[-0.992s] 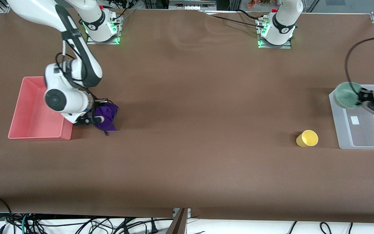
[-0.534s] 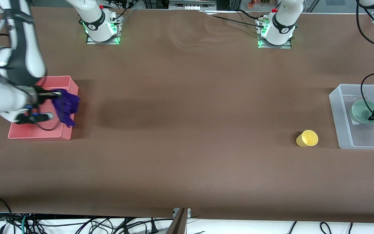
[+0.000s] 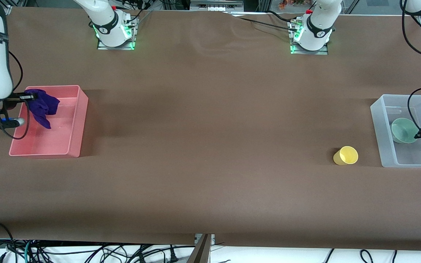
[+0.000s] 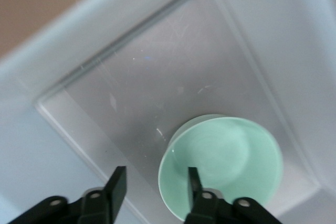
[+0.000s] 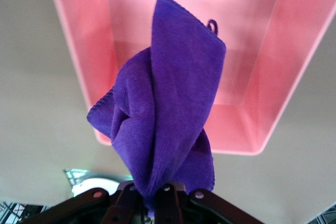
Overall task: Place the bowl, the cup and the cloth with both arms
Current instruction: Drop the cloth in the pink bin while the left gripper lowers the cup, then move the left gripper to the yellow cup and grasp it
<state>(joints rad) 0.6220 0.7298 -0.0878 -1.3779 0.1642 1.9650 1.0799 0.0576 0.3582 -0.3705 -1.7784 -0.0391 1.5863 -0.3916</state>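
Note:
The mint-green bowl (image 3: pixel 402 130) sits upright on the floor of the clear plastic bin (image 3: pixel 378 124) at the left arm's end of the table. My left gripper (image 3: pixel 420 133) is open at the bowl's rim. In the left wrist view the left gripper (image 4: pixel 156 187) has one finger inside the bowl (image 4: pixel 231 163) and one outside. My right gripper (image 3: pixel 26 97) is shut on the purple cloth (image 3: pixel 42 106), which hangs over the pink bin (image 3: pixel 75 120). The cloth (image 5: pixel 168 98) also shows in the right wrist view. The yellow cup (image 3: pixel 345 155) stands upright on the table beside the clear bin.
The clear bin (image 4: pixel 157 77) holds only the bowl. The pink bin (image 5: pixel 262 77) has nothing on its floor. A brown mat (image 3: pixel 210 146) covers the table. Both arm bases stand along the table's edge farthest from the front camera.
My right gripper has carried the cloth from the table beside the pink bin to over it. My left gripper has brought the bowl from over the clear bin's corner down inside it.

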